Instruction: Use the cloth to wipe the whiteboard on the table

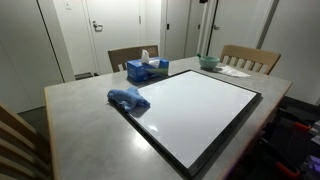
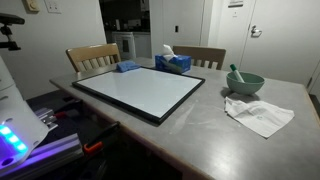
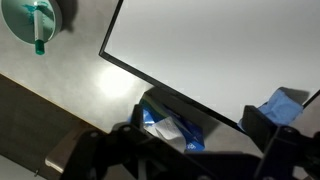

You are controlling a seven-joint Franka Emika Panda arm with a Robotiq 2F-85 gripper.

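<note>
Gripper point(image 3: 196, 130) is hovering released, jaws spread wide for the grab | cloth point(image 1: 128, 98) is lying bunched at the whiteboard's point(image 1: 200, 115) corner, handy for wiping

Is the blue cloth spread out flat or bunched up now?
Bunched up. The cloth lies as a rumpled heap with visible folds at a corner of the whiteboard, not laid out flat.

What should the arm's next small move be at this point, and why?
Probably shift the gripper toward the cloth and start lowering. Its jaws stand open and empty, the cloth lies ungrasped at the whiteboard corner, and in the wrist view it sits off to one side, not beneath the gripper.
</note>
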